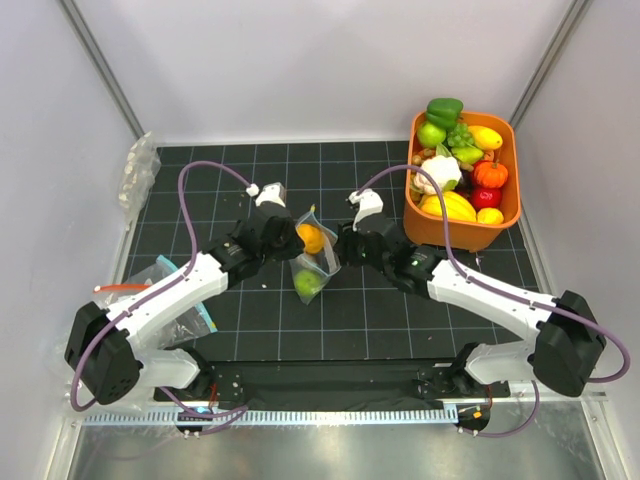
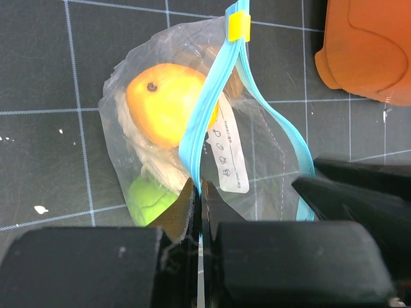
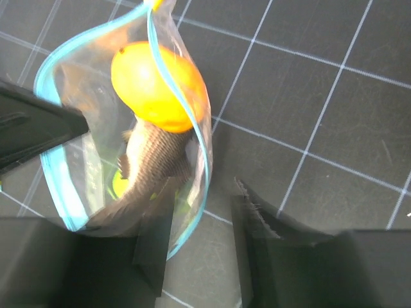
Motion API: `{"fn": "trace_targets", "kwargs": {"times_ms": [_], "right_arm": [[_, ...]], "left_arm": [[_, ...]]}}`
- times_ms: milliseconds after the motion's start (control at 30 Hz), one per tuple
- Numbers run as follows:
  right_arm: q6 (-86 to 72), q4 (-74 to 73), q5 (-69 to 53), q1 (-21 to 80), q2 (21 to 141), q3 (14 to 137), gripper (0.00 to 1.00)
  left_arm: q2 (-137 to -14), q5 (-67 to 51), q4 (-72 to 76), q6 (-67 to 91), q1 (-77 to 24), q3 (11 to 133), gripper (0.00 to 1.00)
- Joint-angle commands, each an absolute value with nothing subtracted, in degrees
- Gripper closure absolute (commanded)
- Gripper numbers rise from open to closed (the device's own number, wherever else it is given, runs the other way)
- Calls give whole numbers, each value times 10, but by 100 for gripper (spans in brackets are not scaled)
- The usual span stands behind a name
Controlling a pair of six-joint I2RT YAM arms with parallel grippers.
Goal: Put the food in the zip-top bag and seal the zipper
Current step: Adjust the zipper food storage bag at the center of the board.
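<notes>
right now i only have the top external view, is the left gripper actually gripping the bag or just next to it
observer: gripping. the left gripper is shut on the zipper, seen from its wrist camera.
operator: is the mouth sealed
observer: no, the zipper's two sides stand apart, and the yellow slider sits at the far end.
operator: right gripper?
observer: open; the right gripper has its jaws apart at the zip-top bag edge, pinching nothing.

high overview, close wrist views, shared bag point(image 2: 270, 160)
</notes>
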State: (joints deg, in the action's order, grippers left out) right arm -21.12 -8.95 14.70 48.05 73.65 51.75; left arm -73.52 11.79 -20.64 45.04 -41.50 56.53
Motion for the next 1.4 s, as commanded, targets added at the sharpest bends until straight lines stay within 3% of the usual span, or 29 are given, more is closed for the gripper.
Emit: {"fn": "trace_targets", "kwargs": {"times_ms": [0,67,367,700,1067,1167,1200,1300,1367], "right_arm": [[-217,-92,121,483,761,540,73],[-221,-90,103,483,766,543,99],[-203,50,25,483,643,453,99],[-207,55,-14,483,669,460,99],[-215,42,25,483,699,468,99],[-216,50,21,483,700,463,99],[-216,52,19,483,700,462,99],[-217,55,14,483,700,461,99],[-215,61,7,483,700,459,99]], "left_arm": [[-717,131,-196,454,-411,568,100],[-722,124,-195,454,-411,570,100],[-742,9,-152,435,-412,575,100],[-762,-60,-120,433,-412,577,97],[-755,-20,-138,438,-412,573,68],[-749,-4,-141,440,-412,571,52],[-748,-4,-142,441,-412,570,41],[-746,-7,-141,441,-412,570,19],[-746,-16,-137,441,-412,570,13]]}}
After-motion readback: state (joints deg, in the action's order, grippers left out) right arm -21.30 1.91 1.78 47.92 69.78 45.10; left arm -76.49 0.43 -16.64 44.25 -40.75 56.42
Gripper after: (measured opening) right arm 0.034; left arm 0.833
